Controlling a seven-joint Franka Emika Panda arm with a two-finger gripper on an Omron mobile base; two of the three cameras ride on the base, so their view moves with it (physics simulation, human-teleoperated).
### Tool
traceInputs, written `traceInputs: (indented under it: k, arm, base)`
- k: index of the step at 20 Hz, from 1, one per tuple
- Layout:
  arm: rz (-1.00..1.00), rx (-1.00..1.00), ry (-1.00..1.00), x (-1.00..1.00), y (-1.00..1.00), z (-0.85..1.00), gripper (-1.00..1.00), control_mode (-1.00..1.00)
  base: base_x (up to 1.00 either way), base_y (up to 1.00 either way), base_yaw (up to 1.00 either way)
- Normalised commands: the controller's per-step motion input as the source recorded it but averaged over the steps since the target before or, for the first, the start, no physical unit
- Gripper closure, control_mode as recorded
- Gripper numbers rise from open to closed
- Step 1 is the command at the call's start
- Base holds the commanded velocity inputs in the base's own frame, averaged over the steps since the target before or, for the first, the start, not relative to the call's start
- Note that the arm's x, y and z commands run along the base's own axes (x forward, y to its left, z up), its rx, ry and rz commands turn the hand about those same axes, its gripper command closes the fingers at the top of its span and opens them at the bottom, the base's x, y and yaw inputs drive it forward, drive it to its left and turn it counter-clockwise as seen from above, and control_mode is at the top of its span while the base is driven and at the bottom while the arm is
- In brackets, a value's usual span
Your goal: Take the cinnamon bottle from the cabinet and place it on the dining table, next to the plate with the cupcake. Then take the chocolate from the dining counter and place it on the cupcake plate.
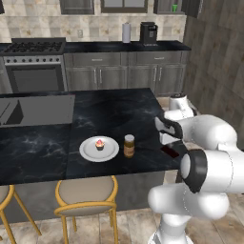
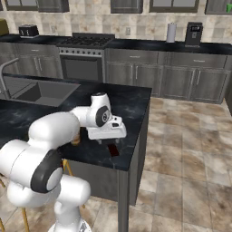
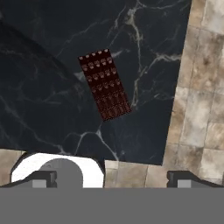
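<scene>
The cinnamon bottle point(image 1: 129, 146) stands upright on the black marble dining table point(image 1: 109, 109), just right of the white plate point(image 1: 99, 149) that holds the pink cupcake point(image 1: 99, 143). The chocolate point(image 1: 170, 151) point(image 2: 113, 150) point(image 3: 105, 84) lies flat near the table's right corner, close to two edges. My gripper point(image 1: 167, 142) point(image 2: 110, 141) point(image 3: 112, 179) hovers a little above the bar and points down at it. It is open, its fingertips point(image 3: 43, 178) stand wide apart, and nothing is between them.
A sink point(image 1: 38, 109) is set in the island's left part. Two stools point(image 1: 86, 195) stand at its near side. Tiled floor point(image 2: 181, 149) lies beyond the right edge. The far worktop carries a coffee machine point(image 1: 148, 33). A green cup point(image 1: 174, 7) sits in the wall cabinet.
</scene>
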Motion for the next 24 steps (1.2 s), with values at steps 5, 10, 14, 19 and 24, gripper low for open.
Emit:
traceInputs:
  k: [5,10,14,19,24]
  arm:
    - [0.18,0.01,0.12,0.42,0.00,-0.48,-1.00,-1.00]
    - [0.21,0.07,0.07,0.33,-0.08,-0.44,-1.00,-1.00]
    - [0.20,0.06,0.01,0.04,0.00,-0.43,-1.00,-1.00]
    - [0.09,0.02,0.00,0.00,0.04,-0.35,-1.00,-1.00]
    - [0.00,0.02,0.00,0.00,0.00,-0.27,-1.00,-1.00]
  base:
    - [0.00,0.00,0.00]
    - [0.00,0.00,0.00]
    - [0.00,0.00,0.00]
    - [0.00,0.00,0.00]
    - [0.00,0.00,0.00]
